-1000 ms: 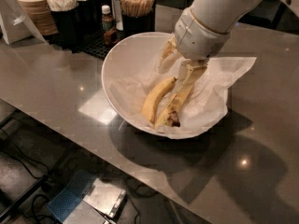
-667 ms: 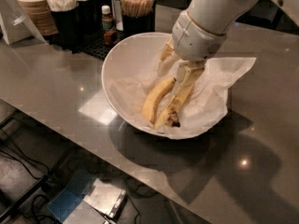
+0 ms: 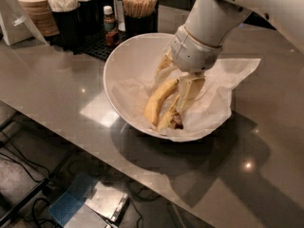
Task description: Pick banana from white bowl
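Observation:
The white bowl (image 3: 110, 75) stands on the grey counter, lined with a crinkled white paper sheet (image 3: 228, 82). Two bananas lie in it side by side. The duller banana (image 3: 169, 118) with a dark brown mushy end lies on the right, its upper part hidden behind my gripper. A brighter curved banana (image 3: 158, 101) lies just to its left. My gripper (image 3: 186, 90) reaches down into the bowl from the upper right and sits over the upper end of the duller banana, touching or very close to it.
Black holders with wooden stirrers (image 3: 139, 6) and napkins, a small bottle (image 3: 110, 25) and a stack of lids (image 3: 35, 8) stand behind the bowl at the back left. The counter's front edge runs diagonally below the bowl, with floor and cables beyond.

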{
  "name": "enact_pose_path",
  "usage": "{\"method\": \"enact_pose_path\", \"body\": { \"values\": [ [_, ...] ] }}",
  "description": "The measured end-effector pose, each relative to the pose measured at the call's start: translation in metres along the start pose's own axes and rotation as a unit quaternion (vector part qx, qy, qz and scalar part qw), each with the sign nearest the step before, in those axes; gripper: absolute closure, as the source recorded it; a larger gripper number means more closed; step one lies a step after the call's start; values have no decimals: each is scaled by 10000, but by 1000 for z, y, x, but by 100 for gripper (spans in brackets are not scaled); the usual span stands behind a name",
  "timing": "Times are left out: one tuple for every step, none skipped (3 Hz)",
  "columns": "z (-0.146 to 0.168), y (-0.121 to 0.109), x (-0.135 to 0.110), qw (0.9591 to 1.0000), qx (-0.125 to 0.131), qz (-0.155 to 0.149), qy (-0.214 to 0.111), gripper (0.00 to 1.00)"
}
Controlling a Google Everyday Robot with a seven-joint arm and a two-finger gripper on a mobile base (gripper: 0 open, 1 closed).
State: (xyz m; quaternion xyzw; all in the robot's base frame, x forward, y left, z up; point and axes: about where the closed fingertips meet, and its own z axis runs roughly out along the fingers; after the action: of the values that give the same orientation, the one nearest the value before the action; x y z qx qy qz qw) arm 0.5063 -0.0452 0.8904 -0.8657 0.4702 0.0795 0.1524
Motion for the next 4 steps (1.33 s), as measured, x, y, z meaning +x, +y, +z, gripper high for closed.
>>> {"method": "enact_pose_path", "body": {
  "values": [
    [11, 3, 1, 9999, -123, -5, -50, 39],
    [18, 6, 3, 9998, -192, 25, -86, 40],
    [25, 11, 7, 9996, -277, 70, -86, 39],
    [32, 15, 11, 9994, -345, 73, -59, 40]
  ]
}}
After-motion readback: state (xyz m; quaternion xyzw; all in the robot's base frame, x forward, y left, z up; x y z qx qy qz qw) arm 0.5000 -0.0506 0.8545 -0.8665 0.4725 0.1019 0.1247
